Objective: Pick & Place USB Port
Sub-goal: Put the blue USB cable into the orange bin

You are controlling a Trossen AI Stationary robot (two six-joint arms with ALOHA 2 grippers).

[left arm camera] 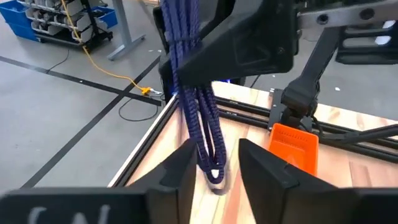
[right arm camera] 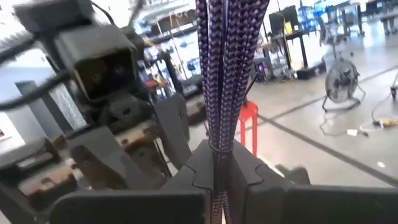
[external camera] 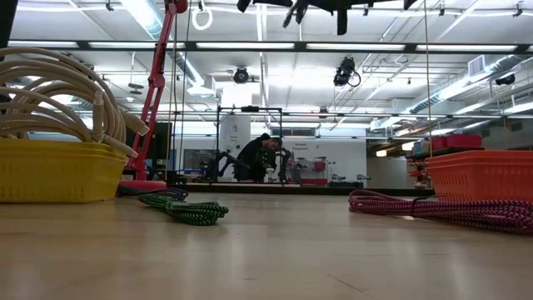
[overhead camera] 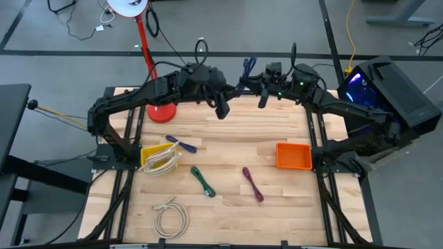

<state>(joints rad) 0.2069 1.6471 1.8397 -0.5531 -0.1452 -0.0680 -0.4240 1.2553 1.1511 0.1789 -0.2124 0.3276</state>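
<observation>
A bundled blue-purple cable is held high above the table's far edge by my right gripper, which is shut on it. In the left wrist view the cable hangs down from the right gripper as a looped bundle. My left gripper is open just in front of it, its two fingers on either side of the loop's lower end. I cannot tell whether they touch it. In the high view my left gripper is close to the left of the right one. My right gripper pinches the cable bundle, several strands together, between its two fingers. The fingers lie across the strands. The cable is lifted clear of the table, and its looped end hangs slack below the hold.
An orange tray stands at the table's right. A yellow basket with white cable stands at the left. A green cable, a magenta cable and a white coil lie on the wood. A red lamp base stands at the far left.
</observation>
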